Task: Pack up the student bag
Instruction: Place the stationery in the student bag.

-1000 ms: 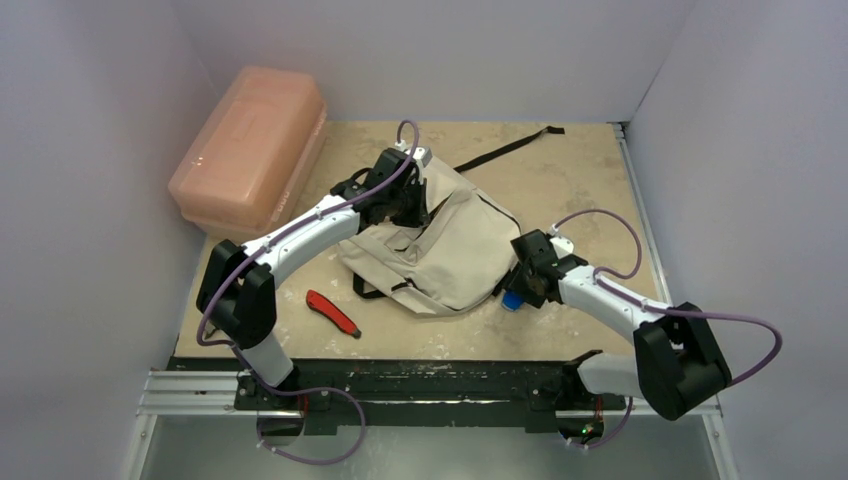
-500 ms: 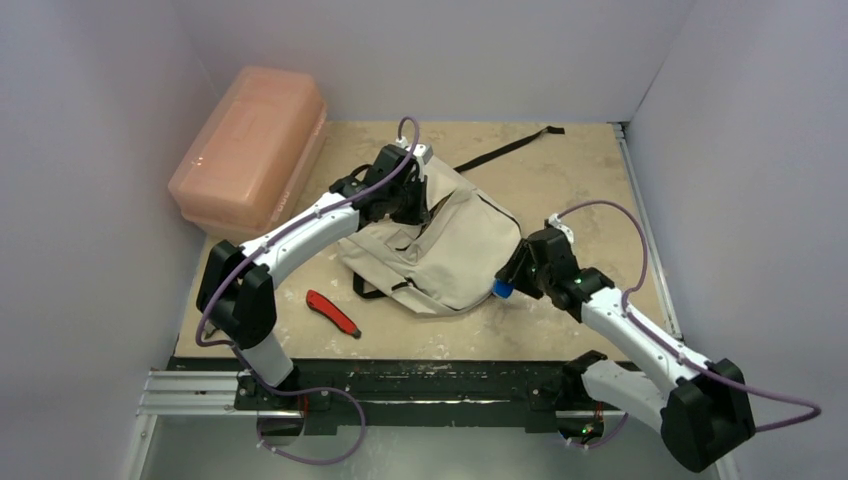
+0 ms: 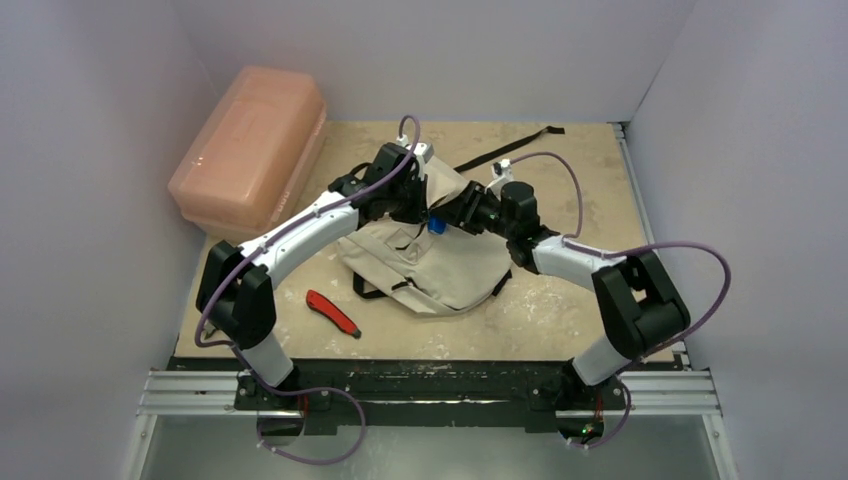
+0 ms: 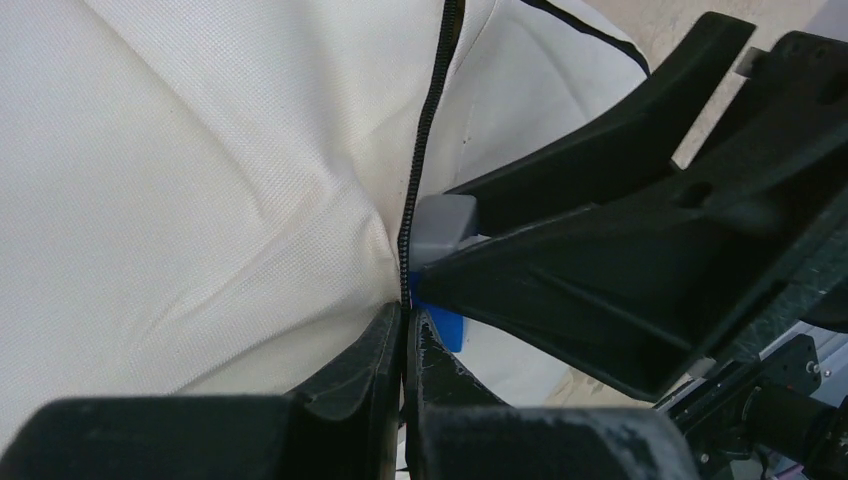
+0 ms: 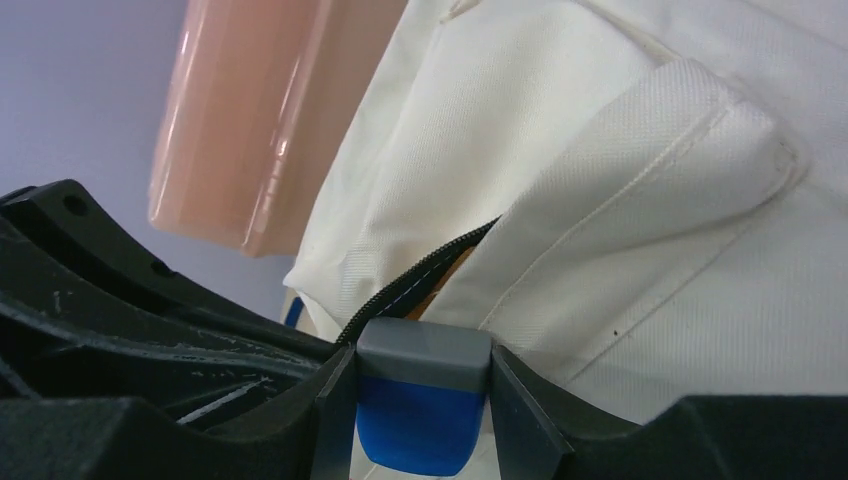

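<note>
We log: right jaws, gripping blue block point(image 5: 420, 405), swung from bag point(image 3: 455, 265) 4 o'clock edge to its zip mouth point(image 5: 428, 272). Left jaws closed, pinching mouth edge. Bag at worktop point(image 3: 585, 170) centre; insertion due.

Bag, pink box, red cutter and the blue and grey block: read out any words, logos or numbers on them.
None: no words, logos, numbers or signs can be read on the bag, the pink box, the red cutter or the blue and grey block in any of the three views.
</note>
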Available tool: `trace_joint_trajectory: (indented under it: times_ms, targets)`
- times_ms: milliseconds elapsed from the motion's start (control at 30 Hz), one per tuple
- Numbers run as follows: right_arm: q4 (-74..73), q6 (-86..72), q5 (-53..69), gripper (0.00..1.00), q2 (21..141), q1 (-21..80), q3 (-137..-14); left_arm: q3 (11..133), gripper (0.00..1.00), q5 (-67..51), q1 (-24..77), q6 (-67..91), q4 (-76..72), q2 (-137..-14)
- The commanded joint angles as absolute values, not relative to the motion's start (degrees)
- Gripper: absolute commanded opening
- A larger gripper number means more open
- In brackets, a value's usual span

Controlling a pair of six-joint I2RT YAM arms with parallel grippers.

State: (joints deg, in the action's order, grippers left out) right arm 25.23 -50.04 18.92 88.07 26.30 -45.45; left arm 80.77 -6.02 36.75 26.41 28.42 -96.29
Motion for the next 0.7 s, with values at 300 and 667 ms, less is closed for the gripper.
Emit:
trace_joint_trajectory:
  times_ms: [300,667]
  targets:
    - [69.78,-62.01,23.9,0.0,108.77,26.86,-49.72,87.5,0.0,-8.02,37.15,20.31,26.44,-91.39]
    - [68.04,-49.49,17.47,0.01,116.92,28.62,-58.04,89.54,0.0,-13.03,37.15,20.95,26.95,-92.81]
